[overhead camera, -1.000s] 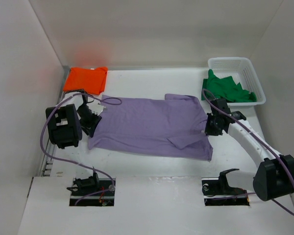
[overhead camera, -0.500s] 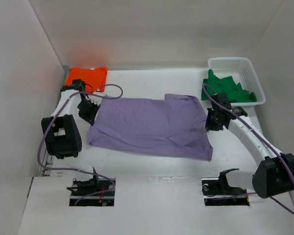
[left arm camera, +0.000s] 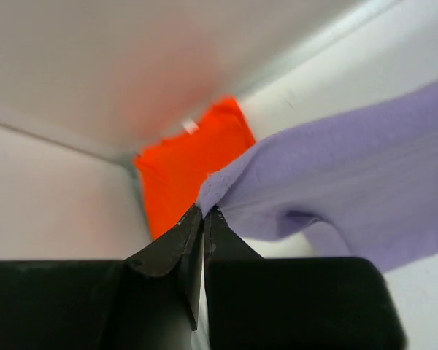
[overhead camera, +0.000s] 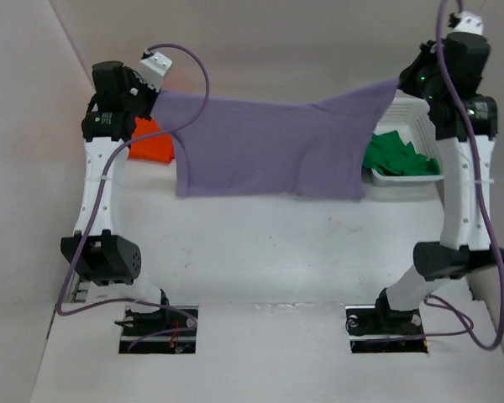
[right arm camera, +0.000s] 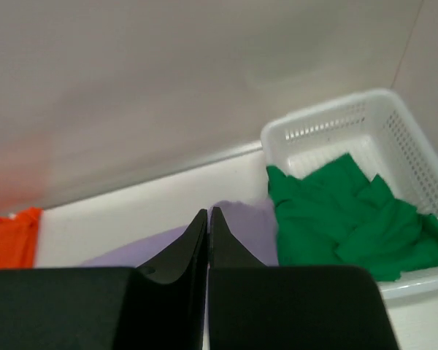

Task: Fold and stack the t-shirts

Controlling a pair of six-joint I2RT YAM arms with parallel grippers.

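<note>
The lavender t-shirt (overhead camera: 269, 143) hangs in the air, stretched wide between both raised arms. My left gripper (overhead camera: 158, 94) is shut on its upper left corner; the wrist view shows the jaws (left arm camera: 205, 209) pinching a fold of the purple cloth (left arm camera: 350, 168). My right gripper (overhead camera: 401, 82) is shut on the upper right corner, its closed jaws (right arm camera: 208, 211) over purple cloth (right arm camera: 248, 226). The folded orange t-shirt (overhead camera: 151, 143) lies at the back left corner, partly behind the left arm. The green t-shirt (overhead camera: 399, 155) is crumpled in the basket.
The white lattice basket (overhead camera: 424, 126) stands at the back right, against the wall, partly behind the right arm. White walls enclose the table on the left, back and right. Both arm bases sit at the near edge.
The left gripper closed on the lavender shirt's left edge. Both arms then rose high off the table, lifting the shirt from lying flat to hanging spread in the air.
</note>
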